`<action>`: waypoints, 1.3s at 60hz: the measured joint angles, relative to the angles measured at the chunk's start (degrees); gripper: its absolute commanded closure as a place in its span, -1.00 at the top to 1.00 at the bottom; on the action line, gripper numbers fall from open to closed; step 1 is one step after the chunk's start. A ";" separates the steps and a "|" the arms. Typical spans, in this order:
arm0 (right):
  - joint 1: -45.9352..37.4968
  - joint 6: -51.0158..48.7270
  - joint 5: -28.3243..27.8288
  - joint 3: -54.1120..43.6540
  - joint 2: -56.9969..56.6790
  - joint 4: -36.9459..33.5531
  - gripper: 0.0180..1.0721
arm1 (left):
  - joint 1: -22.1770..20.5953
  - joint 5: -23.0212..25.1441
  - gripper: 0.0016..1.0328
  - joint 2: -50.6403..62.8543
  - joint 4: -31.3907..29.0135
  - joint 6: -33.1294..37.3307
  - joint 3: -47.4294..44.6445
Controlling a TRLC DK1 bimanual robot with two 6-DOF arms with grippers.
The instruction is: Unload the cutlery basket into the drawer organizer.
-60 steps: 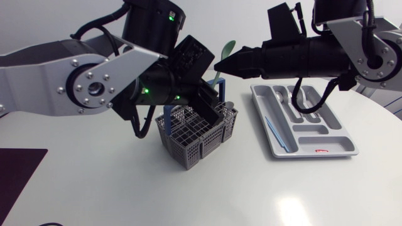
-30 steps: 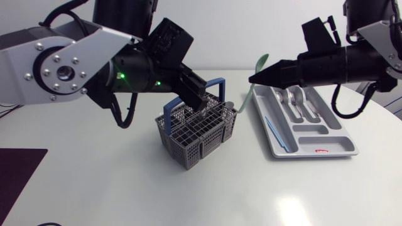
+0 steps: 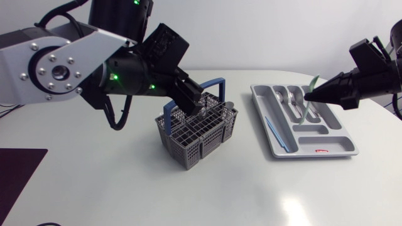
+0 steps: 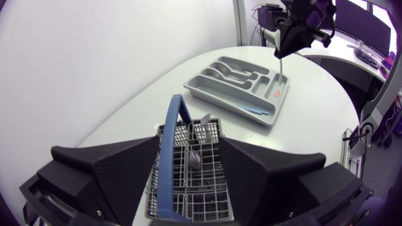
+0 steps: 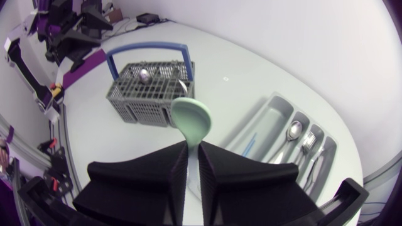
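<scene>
The grey cutlery basket (image 3: 201, 147) with a blue handle (image 3: 213, 83) stands mid-table; a few silver pieces (image 4: 196, 160) remain inside. My left gripper (image 3: 196, 103) hovers just above its far side, open, and in the left wrist view its fingers (image 4: 119, 172) flank the handle. The grey drawer organizer (image 3: 342, 135) lies to the right. Above its middle compartments my right gripper (image 3: 311, 95) is shut on a mint-green spoon (image 3: 306, 108), which hangs handle-down. In the right wrist view the spoon's bowl (image 5: 191, 119) sticks out ahead of the shut fingertips.
The organizer holds silver spoons and a fork (image 3: 290, 98) in its far compartments and a blue utensil (image 3: 276, 133) in the long side slot. A dark mat (image 3: 19, 169) lies at the table's left edge.
My right arm has carried the green spoon from above the basket rightward to over the organizer. My left gripper has stayed above the basket and spread its fingers wider.
</scene>
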 measured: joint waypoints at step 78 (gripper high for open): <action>-0.33 -41.66 41.03 -25.75 13.88 42.51 -0.85 | 0.37 6.80 0.68 -1.60 -5.38 8.61 -4.46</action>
